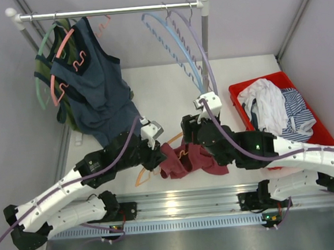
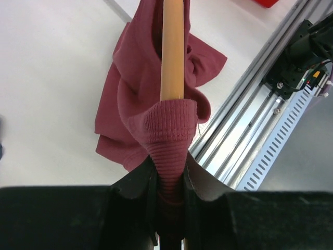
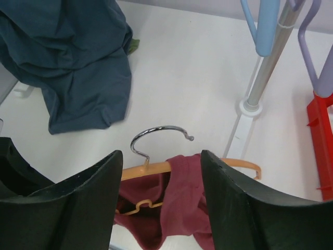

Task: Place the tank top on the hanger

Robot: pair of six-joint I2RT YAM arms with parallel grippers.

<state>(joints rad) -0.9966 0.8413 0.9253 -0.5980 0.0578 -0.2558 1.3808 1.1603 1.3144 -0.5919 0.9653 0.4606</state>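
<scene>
1 hanger hook (image 3: 156, 127), right wrist only

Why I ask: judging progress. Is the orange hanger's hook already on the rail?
No, in the right wrist view the metal hook of the hanger is free over the white table, hooked on nothing.

Top view: hanger (image 1: 141, 177) mostly buried under tank top (image 1: 184, 161) and both arms. Only orange slivers show; the hook cannot be made out.

Left wrist view: hanger bar runs off the top edge. Its lower end vanishes inside the ribbed strap pinched in the left gripper (image 2: 169, 182).

Right wrist view: tank top cut by the bottom edge. One hanger shoulder sits behind a finger (image 3: 88, 198) of the wide-apart right gripper (image 3: 161, 156). Red bin (image 3: 320, 140) cropped at right.
</scene>
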